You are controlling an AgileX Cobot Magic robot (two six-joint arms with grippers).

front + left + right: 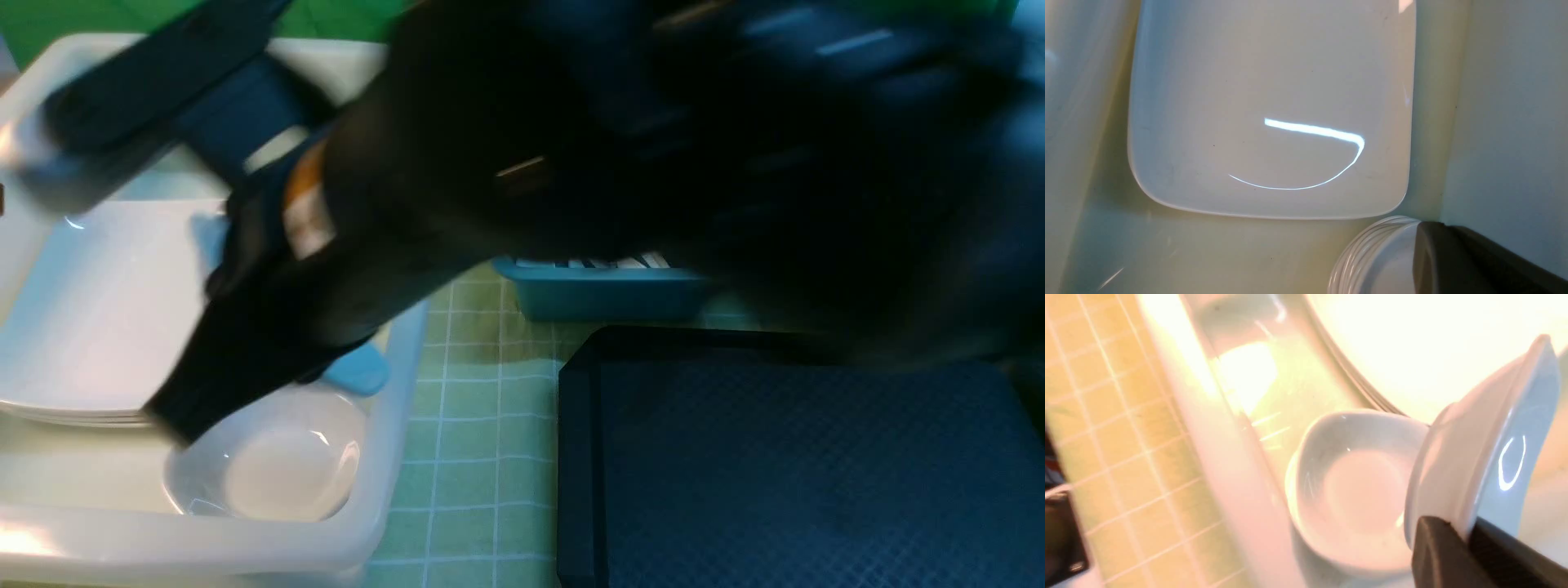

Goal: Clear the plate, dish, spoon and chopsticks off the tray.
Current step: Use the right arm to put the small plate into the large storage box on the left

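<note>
Right pincer (pixel 1457 539) clenched on the dish (pixel 1486 457) rim — glossy, slippery, brittle; best pinched at the lip; second dish (pixel 1355 490) just below it; left pincer closed, empty.

The right arm (pixel 424 188) is matte black and bulky, with an orange-and-white label near the wrist and dark, blocky gripper fingers (pixel 1453 555).
</note>
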